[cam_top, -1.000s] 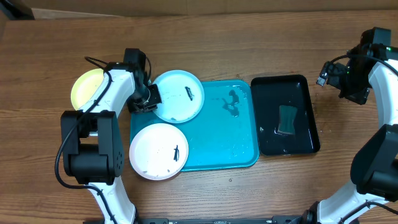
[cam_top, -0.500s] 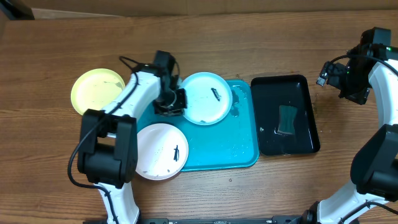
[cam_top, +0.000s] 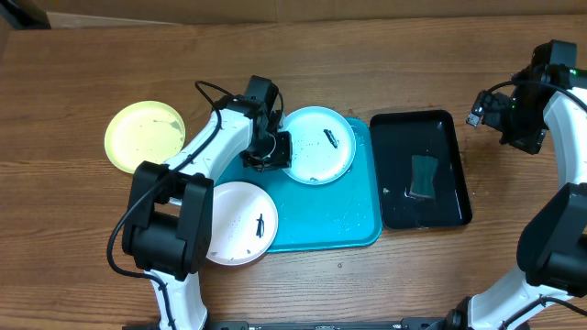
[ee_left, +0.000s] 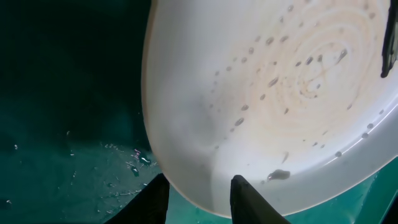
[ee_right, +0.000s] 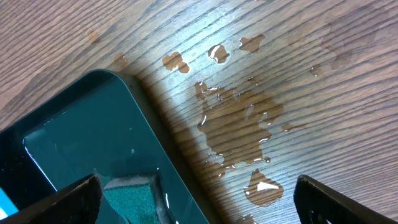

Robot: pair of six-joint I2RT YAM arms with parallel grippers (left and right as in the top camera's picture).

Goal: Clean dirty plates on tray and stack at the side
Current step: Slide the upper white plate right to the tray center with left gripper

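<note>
- The turquoise tray (cam_top: 339,202) sits mid-table, its floor speckled with water drops
- The light blue plate (cam_top: 316,147) lies over the tray's upper right part, its far edge reaching past the tray's top rim; a small dark smudge shows near the plate's middle
- The left gripper (cam_top: 275,149) is at that plate's left rim, just over the tray's upper middle
- In the left wrist view its two fingers (ee_left: 245,199) straddle the plate's edge, one over the wet inner face and one outside it; I cannot tell whether they pinch the rim or stand slack around it, nor whether the plate rests on the tray or is raised
- The white plate (cam_top: 246,218) overlaps the tray's lower left edge, partly on the tray and partly out over the table (cam_top: 367,55); it carries a dark smudge too
- The yellow-green plate (cam_top: 145,137) lies flat on the wood well to the left of the tray, apart from it
- A black tray (cam_top: 449,137) sits just beside the tray's right side, with a green sponge (cam_top: 424,176) in it
- The right gripper (ee_right: 202,202) hangs off beyond the black tray, far from the turquoise one, its fingers spread wide and holding nothing, above a small puddle (ee_right: 239,124) on the wood
</note>
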